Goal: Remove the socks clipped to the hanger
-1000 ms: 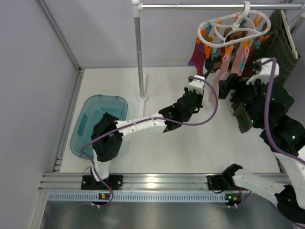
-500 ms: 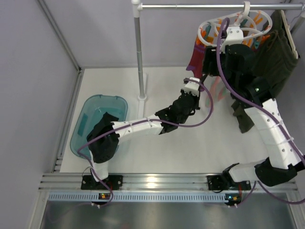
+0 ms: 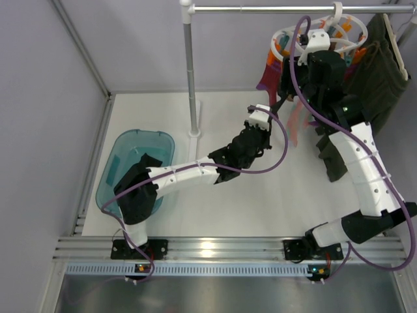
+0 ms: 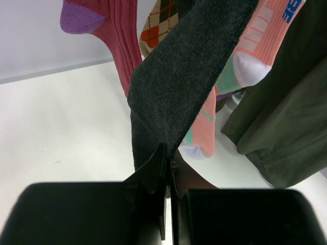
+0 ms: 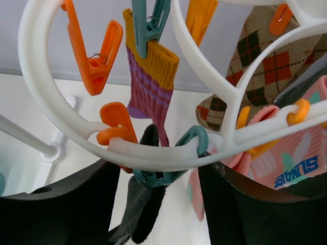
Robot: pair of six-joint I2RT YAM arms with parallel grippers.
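Dark knit, the black sock (image 4: 189,76) is light, limp and stretchy. It hangs from a teal clip (image 5: 163,176) on the hanger (image 5: 46,109), at the right end of the rail (image 3: 260,8). Your left gripper (image 4: 167,189) is clenched on its lower end; expect the sock to stretch before it frees. Your right gripper (image 5: 161,201) stands spread either side of that clip. The maroon sock (image 4: 115,41), argyle sock (image 4: 162,20) and pink sock (image 4: 260,35) crowd beside it, with the garment (image 4: 291,102) on the right. Open room lies left and near, toward the basin (image 3: 124,153).

Hanger (image 5: 33,66) of smooth glossy plastic; maroon sock (image 4: 115,41) ribbed knit; dark sock (image 4: 189,76) matt cloth.
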